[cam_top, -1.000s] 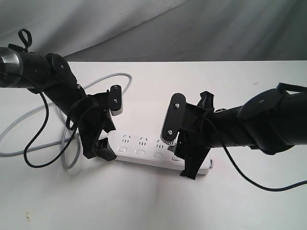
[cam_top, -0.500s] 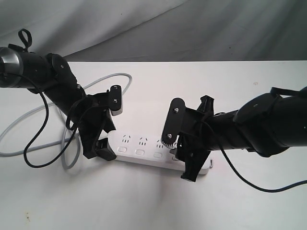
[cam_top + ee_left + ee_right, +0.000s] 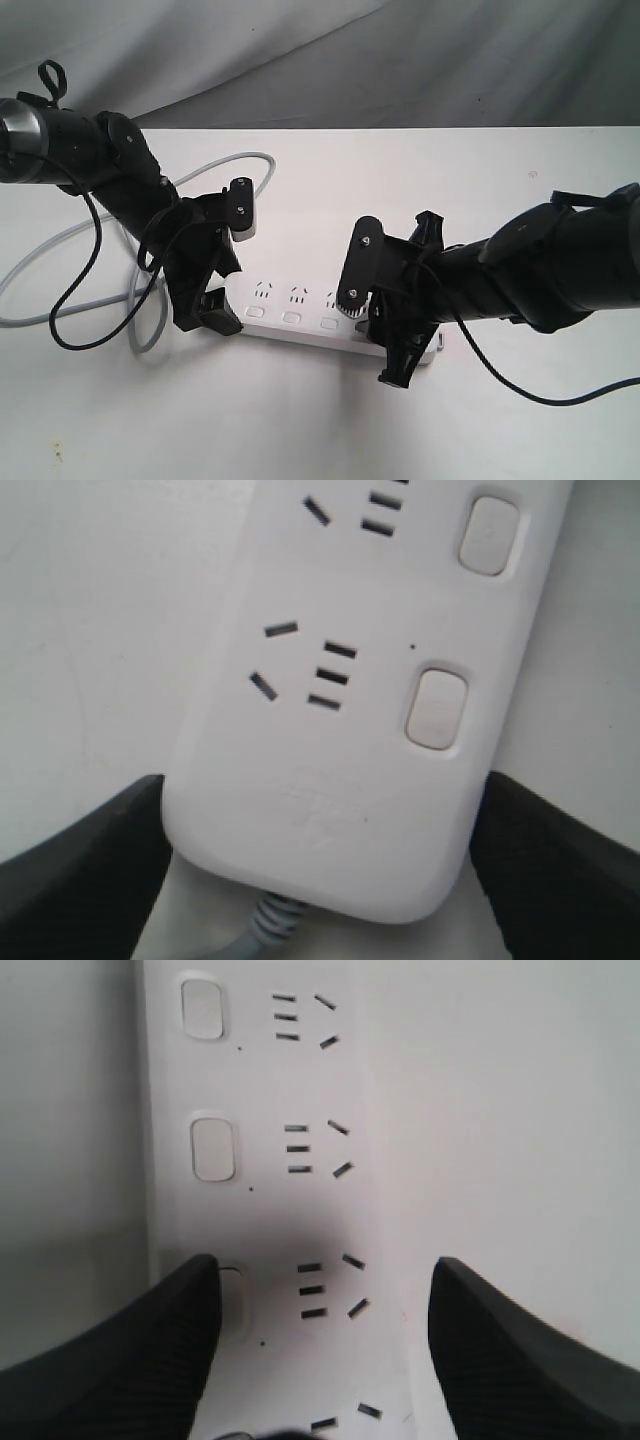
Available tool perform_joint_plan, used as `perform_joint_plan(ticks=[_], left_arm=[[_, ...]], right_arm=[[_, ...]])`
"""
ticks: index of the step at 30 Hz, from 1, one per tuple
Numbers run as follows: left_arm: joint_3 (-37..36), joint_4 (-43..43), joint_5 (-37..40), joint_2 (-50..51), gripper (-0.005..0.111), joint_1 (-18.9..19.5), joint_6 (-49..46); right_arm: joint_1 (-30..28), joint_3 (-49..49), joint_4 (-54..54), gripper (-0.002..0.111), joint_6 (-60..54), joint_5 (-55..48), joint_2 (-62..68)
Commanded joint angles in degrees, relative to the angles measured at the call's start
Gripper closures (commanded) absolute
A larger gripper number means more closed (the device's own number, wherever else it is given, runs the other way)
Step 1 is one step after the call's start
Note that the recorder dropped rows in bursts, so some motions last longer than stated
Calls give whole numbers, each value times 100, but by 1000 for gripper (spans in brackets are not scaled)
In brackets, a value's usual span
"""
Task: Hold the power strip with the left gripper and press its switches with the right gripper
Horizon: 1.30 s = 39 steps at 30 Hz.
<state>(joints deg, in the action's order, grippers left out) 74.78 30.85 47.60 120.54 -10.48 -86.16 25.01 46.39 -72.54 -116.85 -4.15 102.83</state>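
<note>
Evidently about halfway. Can make out the power strip (image 3: 300, 318) lying flat on the white table (image 3: 470, 180), well in from the far edge and about midway between the left and right edges, with its grey cord (image 3: 60, 245) looping off toward the left edge.

Would count the holding part as done. Seen from the left wrist, clenched by the left gripper (image 3: 320, 865) at the cord end, with one black finger (image 3: 85, 860) against each long side of the casing.

Pressing part under way, not finished. Reaches over the other half of the strip with the right gripper (image 3: 385, 338), jaws spread apart, gripping nothing and straddling the casing. From the right wrist, finds one fingertip (image 3: 140, 1350) down on top of a switch (image 3: 232, 1298), seemingly the fourth from the cord end, half covering it. Cannot tell whether pushed in or merely touched.

Leaves two more switches (image 3: 213, 1147) in plain sight beyond that fingertip, plus the end switch (image 3: 437, 708) by the clamped end, all untouched at present. No lamps or marks to say which of the five have been pressed, so cannot tell the count.

Left to do, as a judgement: push this one home, then lift and step along to any not yet pressed, holding the left clamp firm so as not to let the strip skid.
</note>
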Motion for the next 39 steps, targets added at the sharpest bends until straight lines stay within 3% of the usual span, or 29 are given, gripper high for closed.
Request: perform_joint_plan(ticks=[1,39], left_arm=[[7,28,-9,21,34,-18,37],[7,28,-9,21,34,-18,47]], right_arm=[[-46,-26,40,51,-9,24,40],[-171,-26,5,51,-30,127,475]])
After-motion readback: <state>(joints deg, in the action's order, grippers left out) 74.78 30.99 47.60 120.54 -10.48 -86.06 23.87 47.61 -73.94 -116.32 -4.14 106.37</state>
